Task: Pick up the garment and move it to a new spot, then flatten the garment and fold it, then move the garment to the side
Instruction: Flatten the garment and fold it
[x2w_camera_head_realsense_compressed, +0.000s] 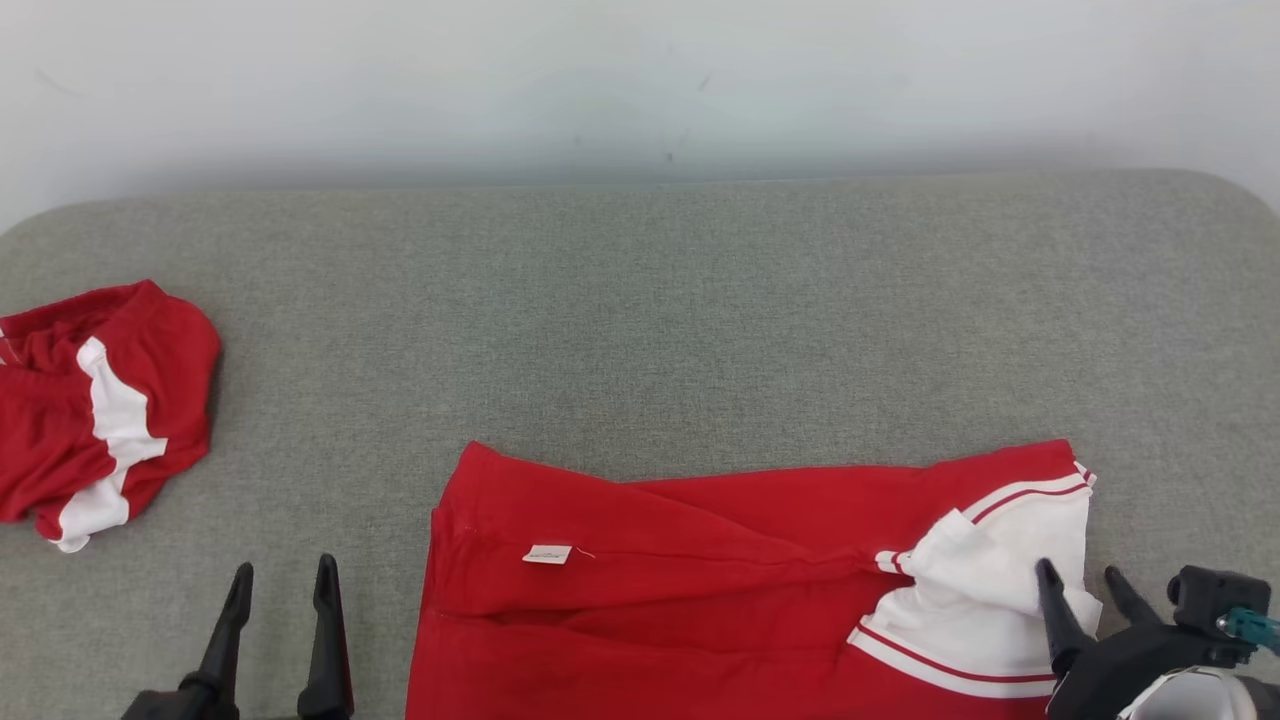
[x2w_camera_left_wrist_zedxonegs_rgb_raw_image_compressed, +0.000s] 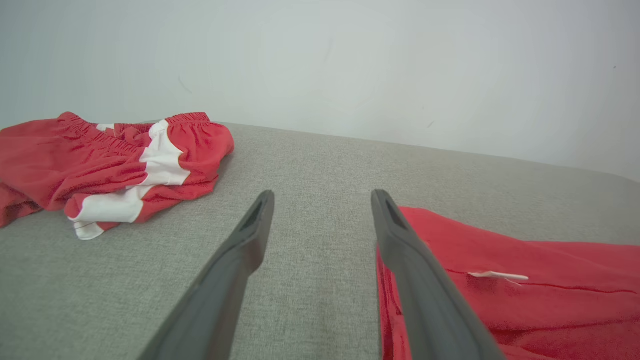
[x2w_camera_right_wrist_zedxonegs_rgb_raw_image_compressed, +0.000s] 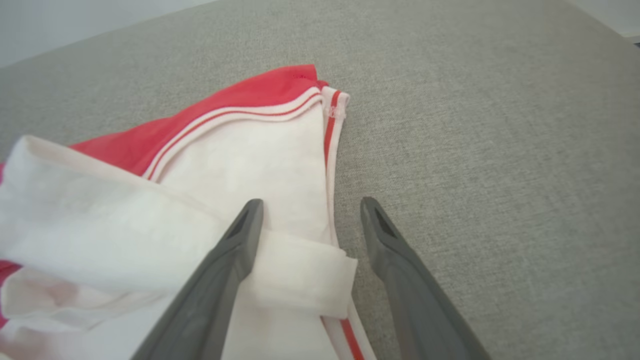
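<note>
- You had the red garment (x2w_camera_head_realsense_compressed: 700, 560) lying on the grey padded surface (x2w_camera_head_realsense_compressed: 650, 320), at the near edge of the head view and a little right of centre, spread out wide from left to right.
- Its left part was plain red, with a small white label (x2w_camera_head_realsense_compressed: 547, 554) on top; a long crease ran across it towards the right end.
- Its right end carried a white panel (x2w_camera_head_realsense_compressed: 1000, 590) trimmed with thin red stripes, and a loose white fold lay bunched over that panel.
- Your right gripper (x2w_camera_head_realsense_compressed: 1078, 568) sat at that right end with its jaws parted and nothing held between them. In the right wrist view one finger was over the white fold and the other over bare grey surface, with the striped edge of the garment running between them.
- Whether the finger over the fold was pressing on the cloth or just above it, you could not tell from these angles.
- Your left gripper (x2w_camera_head_realsense_compressed: 284, 565) was also spread and empty, over the grey surface just beside the garment's left edge, its inner finger close along that edge.
- A second garment (x2w_camera_head_realsense_compressed: 100, 410), red with white patches and an elastic waistband, lay crumpled well apart at the far left.
- A pale wall (x2w_camera_head_realsense_compressed: 640, 80) stood behind the surface.
</note>
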